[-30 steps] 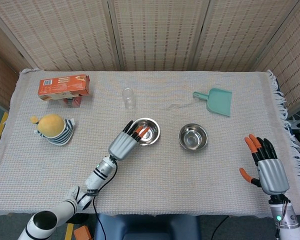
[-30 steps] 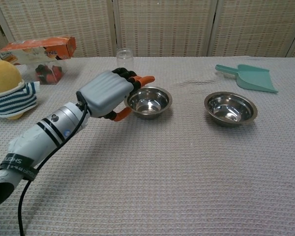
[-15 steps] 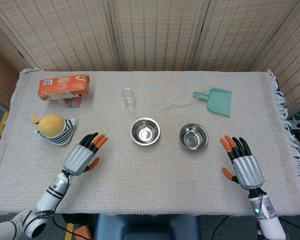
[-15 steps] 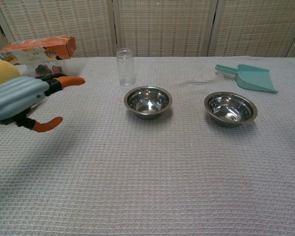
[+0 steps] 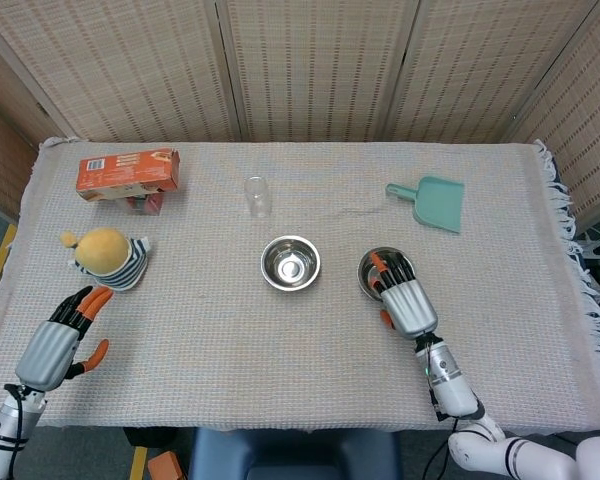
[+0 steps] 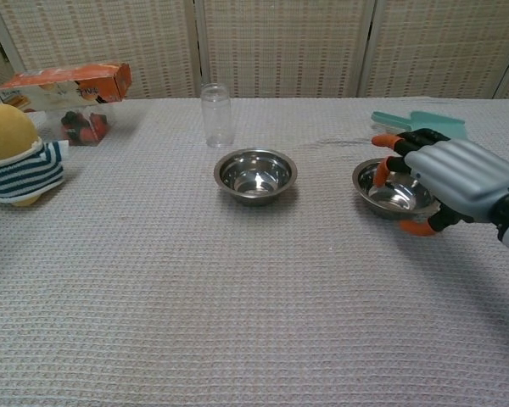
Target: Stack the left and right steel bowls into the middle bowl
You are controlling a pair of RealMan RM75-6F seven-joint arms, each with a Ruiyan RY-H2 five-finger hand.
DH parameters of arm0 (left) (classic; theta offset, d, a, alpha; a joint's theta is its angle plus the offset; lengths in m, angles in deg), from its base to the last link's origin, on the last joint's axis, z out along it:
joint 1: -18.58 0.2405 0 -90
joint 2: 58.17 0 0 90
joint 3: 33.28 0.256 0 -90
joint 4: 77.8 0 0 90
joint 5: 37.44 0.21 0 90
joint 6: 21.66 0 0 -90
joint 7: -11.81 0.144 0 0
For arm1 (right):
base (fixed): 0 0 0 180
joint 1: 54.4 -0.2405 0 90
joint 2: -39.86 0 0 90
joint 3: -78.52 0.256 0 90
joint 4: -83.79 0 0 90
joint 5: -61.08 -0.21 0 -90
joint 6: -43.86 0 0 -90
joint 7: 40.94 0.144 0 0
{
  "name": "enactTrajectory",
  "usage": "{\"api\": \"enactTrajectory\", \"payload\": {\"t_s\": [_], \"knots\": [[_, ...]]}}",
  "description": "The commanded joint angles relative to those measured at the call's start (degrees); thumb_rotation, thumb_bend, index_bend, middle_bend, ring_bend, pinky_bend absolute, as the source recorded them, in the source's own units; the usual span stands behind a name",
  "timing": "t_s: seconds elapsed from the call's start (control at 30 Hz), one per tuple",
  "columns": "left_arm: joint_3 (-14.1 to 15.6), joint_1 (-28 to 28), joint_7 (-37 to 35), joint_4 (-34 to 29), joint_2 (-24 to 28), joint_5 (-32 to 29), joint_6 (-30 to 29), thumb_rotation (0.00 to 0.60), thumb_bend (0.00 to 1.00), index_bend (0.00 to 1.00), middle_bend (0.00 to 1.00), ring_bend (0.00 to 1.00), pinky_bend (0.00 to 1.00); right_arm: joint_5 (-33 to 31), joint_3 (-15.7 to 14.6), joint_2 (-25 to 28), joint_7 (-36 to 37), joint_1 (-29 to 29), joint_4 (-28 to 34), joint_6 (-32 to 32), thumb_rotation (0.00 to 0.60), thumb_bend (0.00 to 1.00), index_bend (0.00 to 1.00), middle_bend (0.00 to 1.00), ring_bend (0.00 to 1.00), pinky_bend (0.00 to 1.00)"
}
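Note:
Two steel bowls are in view on the cloth-covered table. The middle bowl (image 5: 290,263) (image 6: 255,175) stands alone with nothing touching it. The right bowl (image 5: 383,266) (image 6: 394,192) rests on the cloth, partly covered by my right hand (image 5: 402,297) (image 6: 452,177). That hand's fingers (image 6: 384,167) reach over the near rim into the bowl, and the thumb lies outside the rim, low at the front. No firm grip shows. My left hand (image 5: 55,345) hovers open at the table's front left corner, far from both bowls, and is out of the chest view.
A clear glass (image 5: 257,196) (image 6: 215,114) stands behind the middle bowl. A teal dustpan (image 5: 432,201) lies behind the right bowl. An orange box (image 5: 128,172) and a yellow plush toy (image 5: 105,255) sit on the left side.
My left hand drew back from the middle bowl to the front left corner. My right hand swept in from the right edge and now covers the right bowl's near rim.

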State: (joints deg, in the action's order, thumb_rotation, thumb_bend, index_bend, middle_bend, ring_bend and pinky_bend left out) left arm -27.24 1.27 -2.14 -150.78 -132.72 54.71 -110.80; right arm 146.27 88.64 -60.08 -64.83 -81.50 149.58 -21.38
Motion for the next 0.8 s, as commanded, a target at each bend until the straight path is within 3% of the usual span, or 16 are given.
{"api": "enactTrajectory", "payload": {"t_s": [0.03,0.33,0.5,0.63,0.8], "knots": [[-0.57,0.21,0.06,0.15,0.10,0.05,0.47,0.600,0.45,0.00,0.04,0.01,0.13,-1.71,0.81,-2.99,-0.24,-1.64,-4.04,0.85,0.600,0.16,0.38,0.00,0.00,0.00],[-2.02,0.82,0.97,0.71,-0.38,0.07,1.44,0.600,0.45,0.00,0.04,0.02,0.13,-4.38,1.47,-7.72,1.42,-3.82,-12.36,2.29,0.600,0.23,0.57,0.00,0.00,0.00],[-2.98,1.02,2.28,1.92,-1.50,-0.25,2.06,0.600,0.45,0.00,0.03,0.02,0.13,-3.32,0.81,-8.66,4.57,-3.58,-14.95,-0.69,0.600,0.33,0.73,0.00,0.00,0.00],[-3.29,1.18,2.32,1.86,-1.52,0.07,2.19,0.600,0.45,0.00,0.03,0.02,0.13,-2.58,0.30,-7.98,5.78,-3.08,-14.58,-2.87,0.600,0.39,0.76,0.00,0.00,0.00],[-3.35,1.30,2.25,1.52,-1.38,0.76,2.50,0.600,0.45,0.00,0.03,0.02,0.13,-1.24,0.82,-5.30,5.29,-3.33,-8.68,-6.06,0.600,0.39,0.76,0.00,0.00,0.00]]}}
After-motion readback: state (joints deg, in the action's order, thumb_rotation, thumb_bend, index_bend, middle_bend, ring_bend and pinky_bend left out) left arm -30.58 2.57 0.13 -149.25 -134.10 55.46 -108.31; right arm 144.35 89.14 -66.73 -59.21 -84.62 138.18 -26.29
